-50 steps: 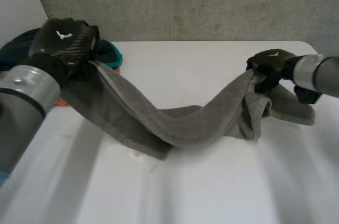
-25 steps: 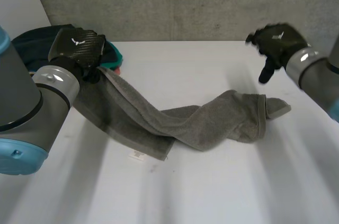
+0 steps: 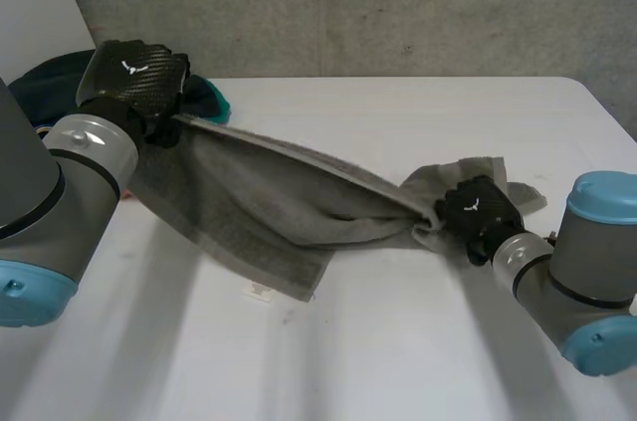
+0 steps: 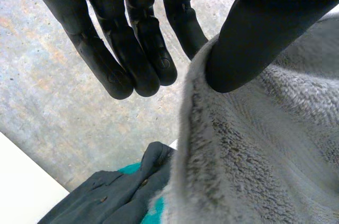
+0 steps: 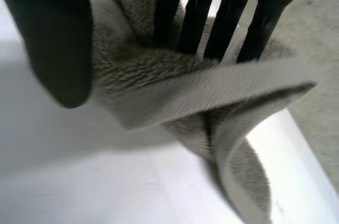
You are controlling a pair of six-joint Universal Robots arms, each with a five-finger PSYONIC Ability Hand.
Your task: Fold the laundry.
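The left robot hand [image 3: 132, 76] pinches the towel [image 3: 269, 207] at one end. The right robot hand [image 3: 476, 210] is open at its other end

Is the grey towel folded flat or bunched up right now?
Bunched, not folded: the grey towel hangs stretched between left hand and right hand, only the left pinching it.

The left arm [image 3: 70, 177] is covering part of the dark clothes pile [image 3: 45, 78]. The towel [image 3: 269, 197] is swallowing the right hand's [image 5: 53, 33] fingers [image 5: 193, 25] at their tips. A white scrap [image 3: 258, 291] on the counter [image 3: 398, 361] is looking too small to identify.
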